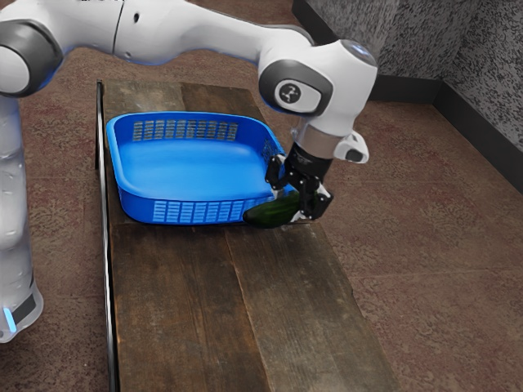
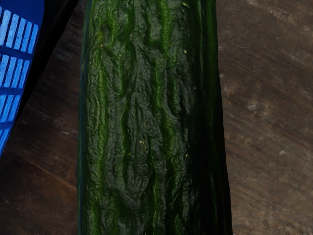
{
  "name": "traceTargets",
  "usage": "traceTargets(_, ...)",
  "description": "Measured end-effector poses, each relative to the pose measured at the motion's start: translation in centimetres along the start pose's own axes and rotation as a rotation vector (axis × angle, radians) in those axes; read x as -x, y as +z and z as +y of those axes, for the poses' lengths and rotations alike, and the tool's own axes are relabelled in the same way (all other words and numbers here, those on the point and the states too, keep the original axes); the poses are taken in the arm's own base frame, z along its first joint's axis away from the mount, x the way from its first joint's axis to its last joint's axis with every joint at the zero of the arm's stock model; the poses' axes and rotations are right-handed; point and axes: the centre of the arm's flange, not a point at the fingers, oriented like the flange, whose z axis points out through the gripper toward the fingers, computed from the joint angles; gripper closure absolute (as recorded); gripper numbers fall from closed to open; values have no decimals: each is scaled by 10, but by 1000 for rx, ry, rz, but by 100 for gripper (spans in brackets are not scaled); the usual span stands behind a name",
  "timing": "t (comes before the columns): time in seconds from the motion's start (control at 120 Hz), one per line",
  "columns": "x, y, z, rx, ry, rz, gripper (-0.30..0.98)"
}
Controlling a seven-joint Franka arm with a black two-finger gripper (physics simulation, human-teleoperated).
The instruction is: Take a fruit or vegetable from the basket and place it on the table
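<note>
Right of center in the exterior view, the cucumber [image 1: 271, 215] is held between both fingers of the gripper [image 1: 291, 205], its long axis slanted, the exposed end pointed lower left. It is placed outside the basket [image 1: 137, 203], by its lower-right corner, over the table [image 1: 188, 302].

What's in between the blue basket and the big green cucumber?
Just a bare strip of brown table shows between the basket and the cucumber, in the wrist view.
</note>
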Motion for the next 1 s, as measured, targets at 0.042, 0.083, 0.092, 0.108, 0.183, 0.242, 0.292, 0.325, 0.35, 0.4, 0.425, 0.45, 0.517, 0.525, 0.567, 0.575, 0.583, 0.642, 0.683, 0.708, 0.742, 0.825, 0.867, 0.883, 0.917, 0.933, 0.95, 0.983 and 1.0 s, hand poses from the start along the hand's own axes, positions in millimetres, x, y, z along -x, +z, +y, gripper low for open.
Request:
traceTargets(0.042, 5, 9, 5, -7, 22, -6, 44)
traceTargets(0.083, 9, 19, 10, -13, 43, -10, 44)
traceTargets(0.092, 10, 20, 11, -13, 47, -10, 44)
traceTargets(0.108, 12, 22, 13, -14, 55, -9, 45)
traceTargets(0.183, 20, 28, 22, -10, 91, -3, 44)
traceTargets(0.242, 26, 36, 28, -9, 117, -3, 44)
traceTargets(0.292, 32, 41, 34, -8, 137, -2, 44)
traceTargets(0.325, 36, 44, 37, -6, 151, 0, 45)
traceTargets(0.35, 39, 44, 40, -3, 161, 3, 45)
traceTargets(0.4, 45, 45, 45, 3, 180, 8, 44)
traceTargets(0.425, 48, 48, 48, 4, 190, 7, 44)
traceTargets(0.45, 51, 51, 50, 6, 199, 5, 44)
traceTargets(0.517, 59, 60, 57, 9, 223, 0, 44)
traceTargets(0.525, 60, 61, 58, 9, 226, -1, 44)
traceTargets(0.567, 65, 70, 63, 8, 241, -7, 44)
traceTargets(0.575, 66, 71, 64, 8, 244, -8, 44)
traceTargets(0.583, 66, 73, 65, 8, 248, -9, 44)
traceTargets(0.642, 71, 86, 73, 11, 269, -18, 44)
traceTargets(0.683, 71, 93, 75, 15, 275, -21, 45)
traceTargets(0.708, 69, 96, 75, 18, 273, -21, 45)
traceTargets(0.742, 64, 98, 72, 24, 264, -20, 45)
traceTargets(0.825, 41, 101, 58, 42, 220, -18, 40)
traceTargets(0.867, 29, 101, 49, 52, 194, -18, 29)
traceTargets(0.883, 24, 101, 46, 56, 184, -18, 26)
traceTargets(0.917, 16, 101, 40, 63, 167, -16, 20)
traceTargets(0.933, 13, 100, 37, 66, 160, -15, 18)
traceTargets(0.95, 10, 100, 35, 68, 154, -14, 16)
traceTargets(0.983, 5, 100, 31, 73, 145, -12, 13)
traceTargets(1.0, 4, 100, 30, 75, 143, -12, 11)
